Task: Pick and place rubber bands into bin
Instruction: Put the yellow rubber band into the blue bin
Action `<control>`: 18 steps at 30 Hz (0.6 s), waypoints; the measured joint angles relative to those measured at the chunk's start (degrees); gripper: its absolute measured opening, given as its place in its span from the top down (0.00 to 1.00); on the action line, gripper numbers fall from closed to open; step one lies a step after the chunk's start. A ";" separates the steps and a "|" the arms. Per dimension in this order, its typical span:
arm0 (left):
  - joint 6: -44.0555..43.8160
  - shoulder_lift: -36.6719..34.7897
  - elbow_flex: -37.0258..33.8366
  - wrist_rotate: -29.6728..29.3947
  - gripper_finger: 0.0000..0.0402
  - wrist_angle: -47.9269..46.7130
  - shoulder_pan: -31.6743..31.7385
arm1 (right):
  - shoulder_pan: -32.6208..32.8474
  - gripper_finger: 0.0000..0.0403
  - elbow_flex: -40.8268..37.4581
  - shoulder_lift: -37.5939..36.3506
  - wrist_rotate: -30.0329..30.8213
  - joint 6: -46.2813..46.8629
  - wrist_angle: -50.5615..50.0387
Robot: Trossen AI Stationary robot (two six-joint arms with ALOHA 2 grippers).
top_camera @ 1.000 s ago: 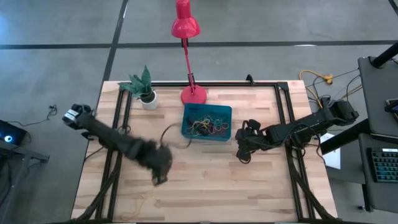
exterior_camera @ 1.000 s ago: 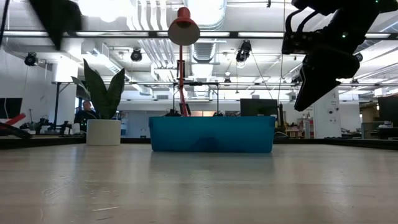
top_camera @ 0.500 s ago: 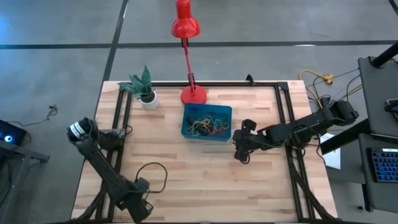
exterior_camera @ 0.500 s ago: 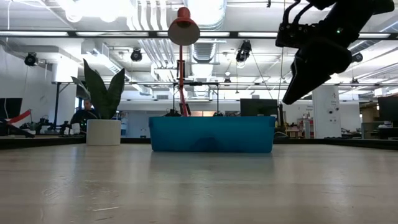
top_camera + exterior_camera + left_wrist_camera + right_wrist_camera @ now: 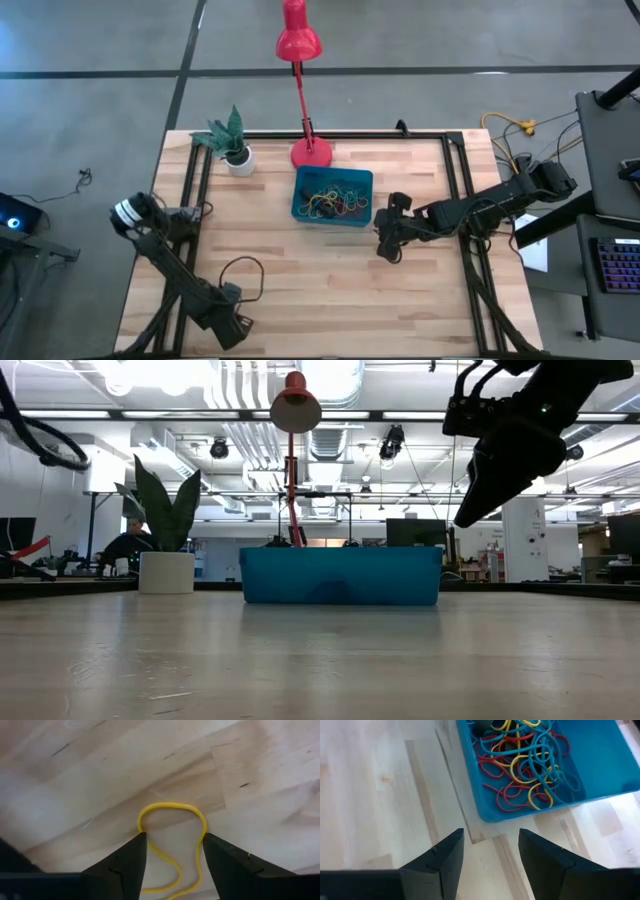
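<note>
Rubber bands [image 5: 525, 767]: a mixed heap (red, yellow, blue) already lying in the blue bin [image 5: 333, 197] near the table's far edge. One yellow band [image 5: 172, 842] left on the bare wood at the table's near left corner, well apart from the bin. Left gripper [image 5: 172, 857]: low over that band, fingers spread either side of it, not gripping. Right gripper [image 5: 487, 855]: open, empty, hanging just beside the bin. Task judged nearly finished.

Even, bright indoor light; glare only in the low view.
Ceiling lights [image 5: 160, 372] blow out white, leaving the right arm [image 5: 515, 435] a dark silhouette. The table [image 5: 330, 280] is softly lit with faint shadows; the left wrist view is slightly soft.
</note>
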 joint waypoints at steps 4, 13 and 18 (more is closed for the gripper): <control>0.03 -0.25 -2.50 0.10 0.61 2.57 0.00 | 0.01 0.56 0.00 0.00 -2.25 0.89 -0.11; 1.97 -0.12 -7.64 -0.07 0.78 9.27 -0.48 | 0.02 0.56 0.00 0.00 -2.72 4.13 -0.13; 2.99 -0.12 -10.27 -3.25 0.92 16.92 -0.63 | 0.02 0.56 0.00 0.00 -2.72 4.15 -0.11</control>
